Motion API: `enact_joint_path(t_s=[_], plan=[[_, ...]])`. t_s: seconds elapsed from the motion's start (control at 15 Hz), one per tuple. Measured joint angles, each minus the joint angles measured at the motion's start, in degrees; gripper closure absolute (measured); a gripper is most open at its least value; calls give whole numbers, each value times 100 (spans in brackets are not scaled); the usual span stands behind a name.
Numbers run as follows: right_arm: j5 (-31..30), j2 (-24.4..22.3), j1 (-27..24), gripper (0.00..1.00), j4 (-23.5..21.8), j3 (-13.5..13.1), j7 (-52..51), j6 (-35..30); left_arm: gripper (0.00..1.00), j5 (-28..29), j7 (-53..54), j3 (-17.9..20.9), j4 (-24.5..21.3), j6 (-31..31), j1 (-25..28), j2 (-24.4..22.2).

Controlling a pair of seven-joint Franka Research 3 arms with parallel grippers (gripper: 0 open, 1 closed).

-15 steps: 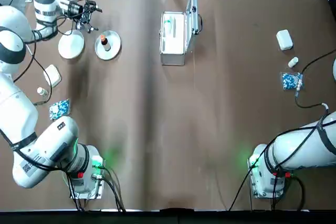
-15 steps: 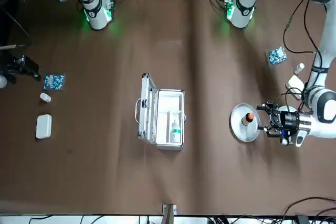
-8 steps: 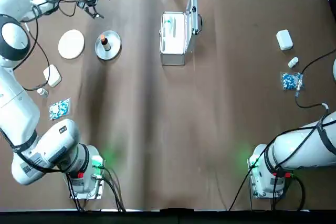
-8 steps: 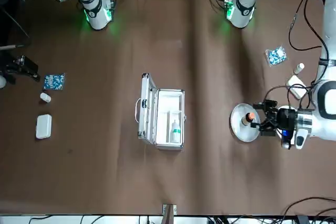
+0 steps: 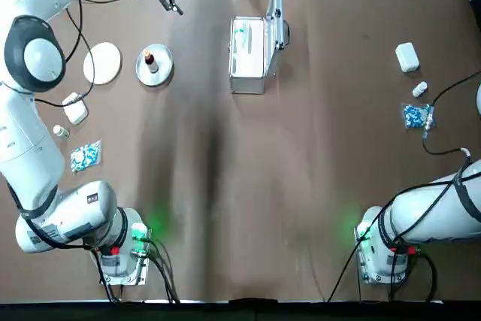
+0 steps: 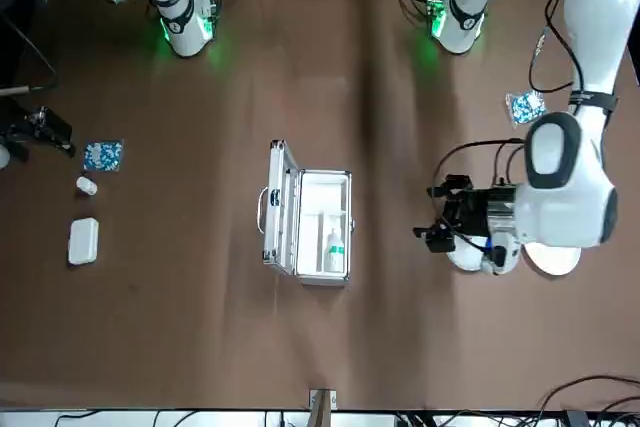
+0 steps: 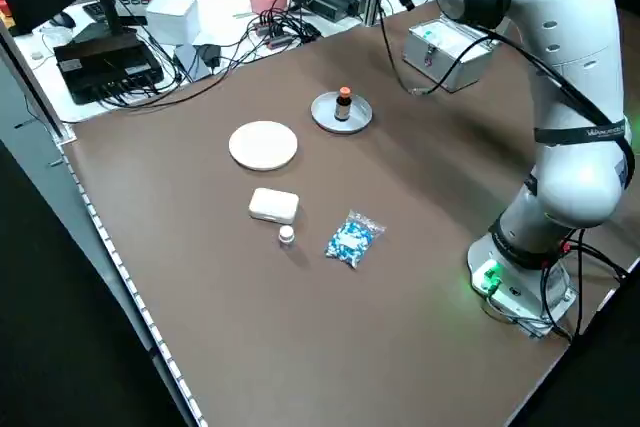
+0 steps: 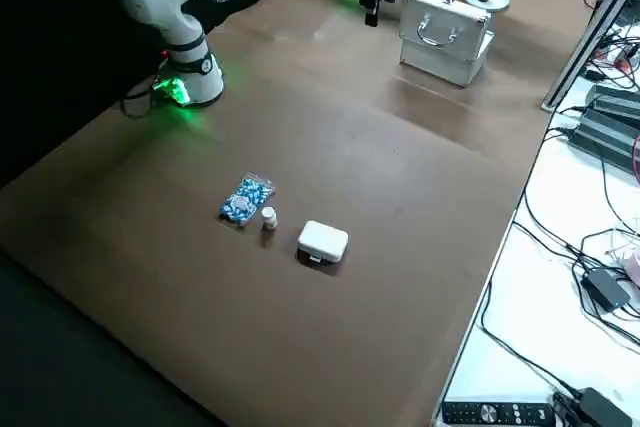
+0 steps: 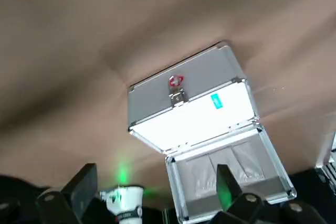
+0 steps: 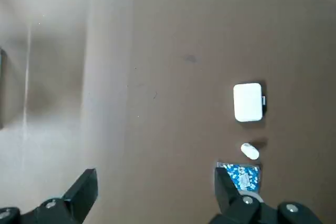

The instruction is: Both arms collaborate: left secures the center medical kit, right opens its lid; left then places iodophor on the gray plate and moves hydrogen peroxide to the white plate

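Two arms share the brown counter (image 5: 316, 155), each ending in a two-finger tool. The left tool (image 6: 422, 213) hangs over the counter's far part, left of the medical kit, its fingers apart with nothing between them. The right tool (image 10: 156, 174) is idle out at the counter's right side, fingers also apart.

To the right of the left tool sits the medical kit (image 5: 248, 50), its lid (image 5: 275, 28) raised along the side away from that tool. The grey handle (image 5: 287, 33) is on the lid's outer face.

To the left of the left tool, and nearer the robot, lies the gray plate (image 5: 154, 65); the white plate (image 5: 102, 63) is farther left, apart from it. Farther toward the robot come a white case (image 5: 75, 110) and a blue-and-white packet (image 5: 86, 156). A second white case (image 10: 248, 102) and a second packet (image 10: 242, 177) lie between the medical kit and the right tool.

The hydrogen peroxide (image 6: 335, 252) is inside the open kit, right of the left tool. The iodophor (image 7: 343, 104) stands upright on the gray plate, left of that tool. Smallest, a plain white vial (image 5: 61, 131) sits between the left-hand case and packet, and another (image 10: 250, 151) between the right-hand pair.
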Motion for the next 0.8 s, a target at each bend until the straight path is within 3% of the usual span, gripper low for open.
enact_joint_path(t_s=[0.8], plan=[[0, 0, -7, 1, -6, -4, 12, 62, 0, 2202, 43, -24, 385, 517, -1636, -2]])
